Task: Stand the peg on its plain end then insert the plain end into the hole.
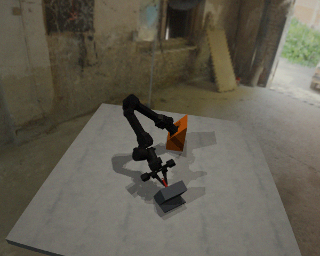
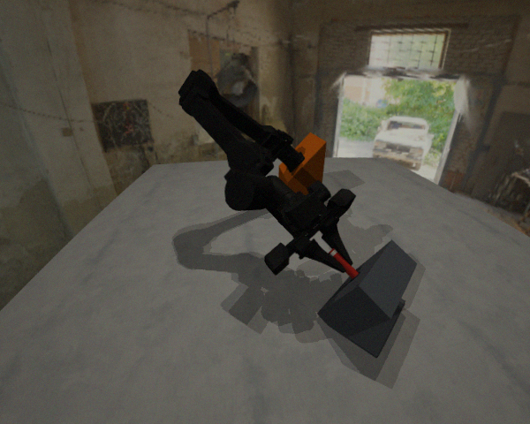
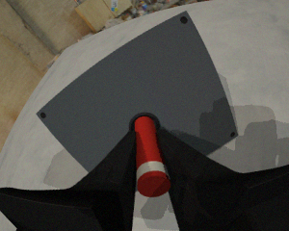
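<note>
The red peg (image 1: 164, 182) (image 2: 342, 263) (image 3: 147, 153) has its white band near the end that points back at the wrist camera. Its plain end sits inside the hole in the face of the dark grey sloped panel (image 1: 172, 191) (image 2: 383, 283) (image 3: 113, 84). My gripper (image 1: 162, 180) (image 2: 336, 258) (image 3: 146, 137) is shut on the peg, just ahead of the band, with its fingertips close to the panel's face. The peg lies in line with the hole. The part inside the hole is hidden.
An orange wedge-shaped block (image 1: 178, 135) (image 2: 308, 164) stands on the table behind the arm. The grey table (image 1: 85, 209) (image 2: 119, 356) spreads wide around the panel, and its edges are far from the gripper.
</note>
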Controlling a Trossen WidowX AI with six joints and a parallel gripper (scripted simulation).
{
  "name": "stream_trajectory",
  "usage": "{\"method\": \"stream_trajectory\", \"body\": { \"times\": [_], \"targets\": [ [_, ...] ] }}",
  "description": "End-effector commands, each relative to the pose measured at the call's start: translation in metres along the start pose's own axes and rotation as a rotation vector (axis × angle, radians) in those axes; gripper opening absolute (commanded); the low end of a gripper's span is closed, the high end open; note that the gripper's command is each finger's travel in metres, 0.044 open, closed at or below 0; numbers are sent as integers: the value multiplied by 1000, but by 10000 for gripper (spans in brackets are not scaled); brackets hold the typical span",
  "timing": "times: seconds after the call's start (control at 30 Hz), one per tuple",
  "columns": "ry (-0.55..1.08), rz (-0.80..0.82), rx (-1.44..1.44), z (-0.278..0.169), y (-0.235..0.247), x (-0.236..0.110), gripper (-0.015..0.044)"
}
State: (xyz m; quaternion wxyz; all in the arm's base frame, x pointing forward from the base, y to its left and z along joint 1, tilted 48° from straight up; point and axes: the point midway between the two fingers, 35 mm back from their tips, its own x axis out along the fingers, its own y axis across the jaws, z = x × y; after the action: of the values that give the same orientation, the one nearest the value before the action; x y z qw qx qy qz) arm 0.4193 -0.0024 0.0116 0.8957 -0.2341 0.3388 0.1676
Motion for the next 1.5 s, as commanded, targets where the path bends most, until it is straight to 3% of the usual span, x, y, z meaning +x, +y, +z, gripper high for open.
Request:
{"method": "stream_trajectory", "body": {
  "times": [0.0, 0.4, 0.97, 1.47],
  "targets": [
    [7, 0, 4, -3, 1, 3, 0],
    [0, 0, 0, -1, 0, 1, 0],
    [1, 0, 0, 0, 0, -1, 440],
    [3, 1, 2, 2, -2, -18, 440]
  ]
}}
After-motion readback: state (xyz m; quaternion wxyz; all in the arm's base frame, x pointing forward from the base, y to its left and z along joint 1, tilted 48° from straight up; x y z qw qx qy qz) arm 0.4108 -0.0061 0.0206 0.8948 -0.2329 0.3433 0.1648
